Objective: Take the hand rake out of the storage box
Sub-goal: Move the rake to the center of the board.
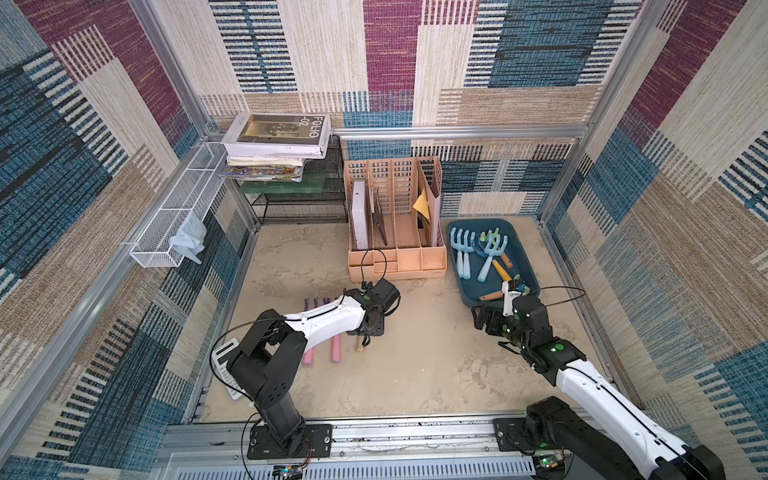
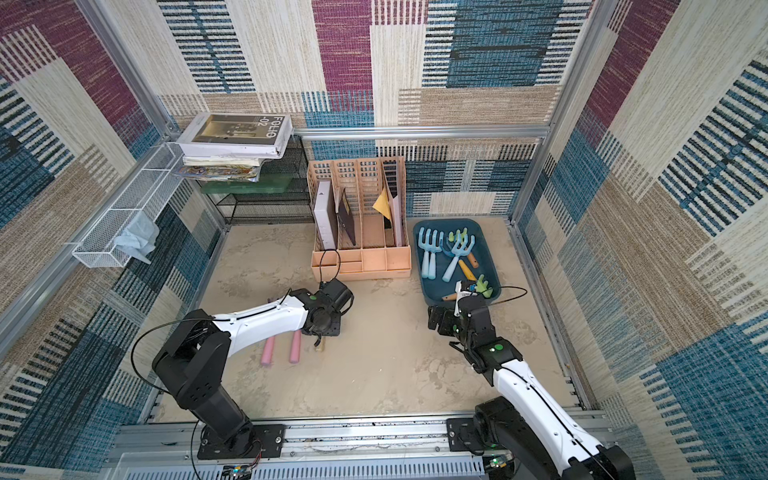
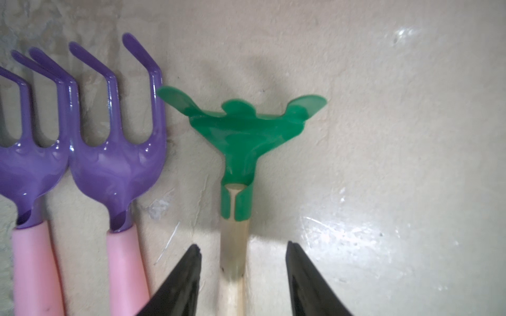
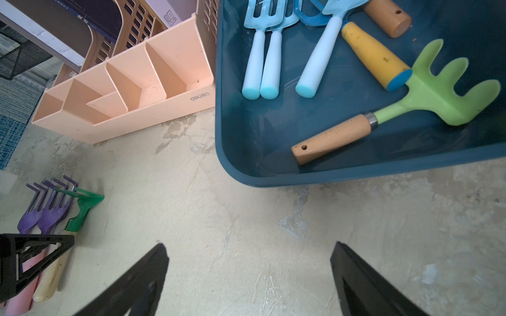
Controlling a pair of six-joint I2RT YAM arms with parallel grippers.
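The teal storage box (image 1: 519, 245) (image 4: 246, 142) sits at the back right. It holds several hand rakes: light blue ones (image 4: 257, 54) and a lime-green one with a wooden handle (image 4: 438, 95) near its front. On the table lie two purple rakes with pink handles (image 3: 115, 158) and a dark green rake (image 3: 241, 131) (image 4: 85, 203) on a pale wooden handle. My left gripper (image 3: 242, 245) (image 1: 368, 326) points down over that handle, open, with a gap on each side. My right gripper (image 4: 249, 245) (image 1: 484, 318) hangs wide open and empty before the box's near corner.
A peach file organiser (image 1: 395, 249) stands just left of the box. Behind it on the left are a black mesh shelf (image 1: 303, 203) and a stack of books (image 1: 276, 137). A white wire basket (image 1: 174, 220) hangs on the left wall.
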